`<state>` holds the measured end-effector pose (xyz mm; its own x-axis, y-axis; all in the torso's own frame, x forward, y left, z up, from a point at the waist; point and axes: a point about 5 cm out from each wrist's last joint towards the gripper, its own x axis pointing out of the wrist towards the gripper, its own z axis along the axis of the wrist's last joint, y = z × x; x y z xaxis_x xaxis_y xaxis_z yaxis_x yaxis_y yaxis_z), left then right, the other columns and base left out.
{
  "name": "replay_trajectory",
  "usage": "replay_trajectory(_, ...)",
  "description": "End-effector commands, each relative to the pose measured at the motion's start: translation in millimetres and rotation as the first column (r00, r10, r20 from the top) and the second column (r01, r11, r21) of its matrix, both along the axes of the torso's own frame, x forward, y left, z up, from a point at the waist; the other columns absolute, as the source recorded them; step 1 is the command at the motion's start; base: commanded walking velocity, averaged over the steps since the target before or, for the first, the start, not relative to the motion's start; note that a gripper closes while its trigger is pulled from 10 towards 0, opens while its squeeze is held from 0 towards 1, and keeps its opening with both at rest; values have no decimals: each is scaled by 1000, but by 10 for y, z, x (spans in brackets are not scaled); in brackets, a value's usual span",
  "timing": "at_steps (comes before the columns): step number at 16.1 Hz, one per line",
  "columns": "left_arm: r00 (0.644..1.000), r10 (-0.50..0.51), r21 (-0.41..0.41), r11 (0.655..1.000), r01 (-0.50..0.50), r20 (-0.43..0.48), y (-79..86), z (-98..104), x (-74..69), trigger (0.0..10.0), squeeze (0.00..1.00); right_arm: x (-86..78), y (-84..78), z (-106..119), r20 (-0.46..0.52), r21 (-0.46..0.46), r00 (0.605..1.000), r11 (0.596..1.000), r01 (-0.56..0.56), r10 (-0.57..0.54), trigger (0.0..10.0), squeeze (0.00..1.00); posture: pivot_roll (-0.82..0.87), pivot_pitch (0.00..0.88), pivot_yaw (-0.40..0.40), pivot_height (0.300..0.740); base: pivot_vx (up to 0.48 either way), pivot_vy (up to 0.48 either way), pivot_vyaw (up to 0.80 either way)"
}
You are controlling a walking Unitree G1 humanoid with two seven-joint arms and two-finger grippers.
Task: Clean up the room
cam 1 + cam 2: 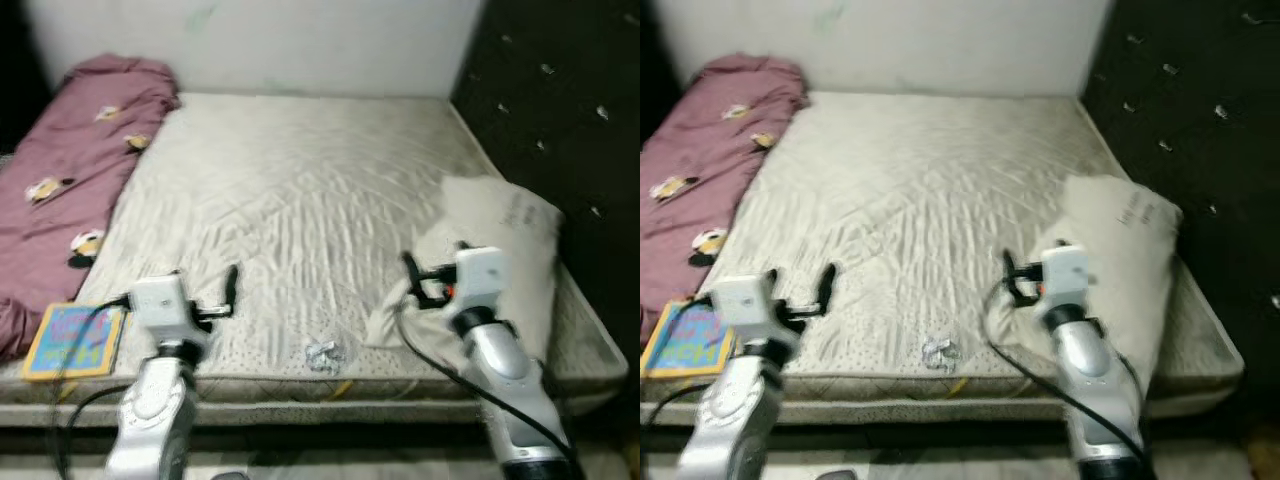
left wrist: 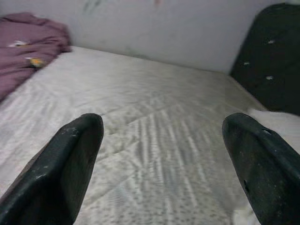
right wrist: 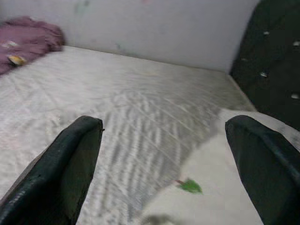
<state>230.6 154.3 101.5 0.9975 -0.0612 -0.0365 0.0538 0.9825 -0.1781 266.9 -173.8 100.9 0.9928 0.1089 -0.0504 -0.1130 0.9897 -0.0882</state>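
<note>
While both tools gape, crumpled wrapper, rumpled pillow

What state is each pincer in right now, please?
Left pincer: open, holding nothing, above the mattress.
Right pincer: open, holding nothing, beside the pillow.

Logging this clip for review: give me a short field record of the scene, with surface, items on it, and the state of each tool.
surface: bare mattress
left side: purple blanket, bunched
near left corner: colourful book, flat
near edge, centre: small crumpled wrapper
right side: pale pillow, by the dark headboard
left tool: open, over the mattress, holding nothing
right tool: open, at the pillow's near corner, holding nothing
</note>
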Motion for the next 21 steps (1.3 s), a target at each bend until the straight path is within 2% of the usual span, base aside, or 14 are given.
replay_trajectory(1,1000,23,19,1000,-23,-2,88,8,-8,10000,0,32,83,20,5,19,1000,1000,-24,24,10000,0,28,0,-50,740,0,472,0)
replay_trajectory(4,1000,28,29,999,-28,-4,95,11,-15,10000,0,28,88,17,2,20,1000,999,-26,26,10000,0,29,0,-51,740,0,427,0)
replay_trajectory(11,1000,10,33,999,-10,18,80,48,-19,10000,0,41,90,21,2,24,1000,999,-25,25,10000,0,27,0,-47,740,0,0,0)
replay_trajectory(15,1000,2,23,1000,-3,20,71,48,-23,10000,0,47,81,19,0,25,1000,999,-23,23,10000,0,25,0,-49,740,307,0,0)
replay_trajectory(18,1000,0,23,1000,0,20,71,50,-20,10000,0,52,83,22,1,25,1000,999,-25,25,10000,0,23,0,-48,740,330,0,-638)
replay_trajectory(21,1000,13,33,999,-14,18,84,50,-18,10000,0,53,87,21,0,26,1000,999,-24,24,10000,0,24,0,-46,740,216,0,0)
